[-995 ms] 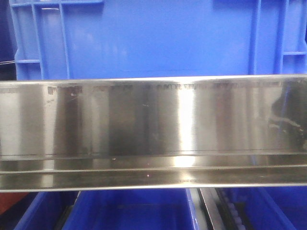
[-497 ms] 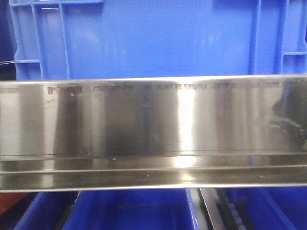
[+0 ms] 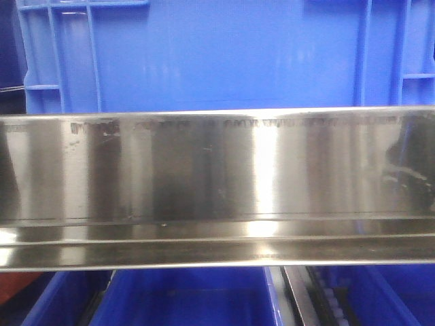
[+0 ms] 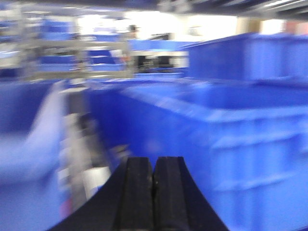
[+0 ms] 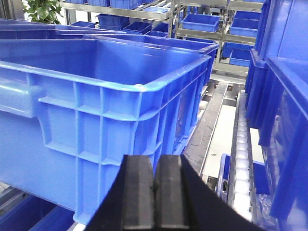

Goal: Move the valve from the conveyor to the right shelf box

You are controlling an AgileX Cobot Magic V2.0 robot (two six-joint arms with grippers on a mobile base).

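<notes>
Front-facing view: a brushed stainless shelf rail (image 3: 217, 190) spans the whole width. A blue plastic crate (image 3: 217, 54) stands behind and above it, and further blue bins (image 3: 183, 299) sit below. No arm, valve or conveyor belt shows here.

Left wrist view: heavily motion-blurred. The left gripper (image 4: 153, 192) has its black pads pressed together with nothing between them. A large blue tote (image 4: 240, 125) lies ahead and to its right, and pale shelving (image 4: 72, 62) far ahead to the left. No valve is seen.

Right wrist view: sharp. The right gripper (image 5: 154, 192) is likewise pressed closed and empty. An open blue stacking crate (image 5: 96, 96) stands directly ahead and left of it, a small pale thing just showing inside over the near rim. A white roller track (image 5: 240, 144) runs ahead on the right, with stacked blue boxes (image 5: 284, 96) beyond.

Valve: in none of the views; position cannot be told.

Handling judgement: as a small metal fitting, likely dense for its size, rigid, smooth and prone to slip. The flat faces of the hexagonal body would suit the pads best, avoiding the lever.
</notes>
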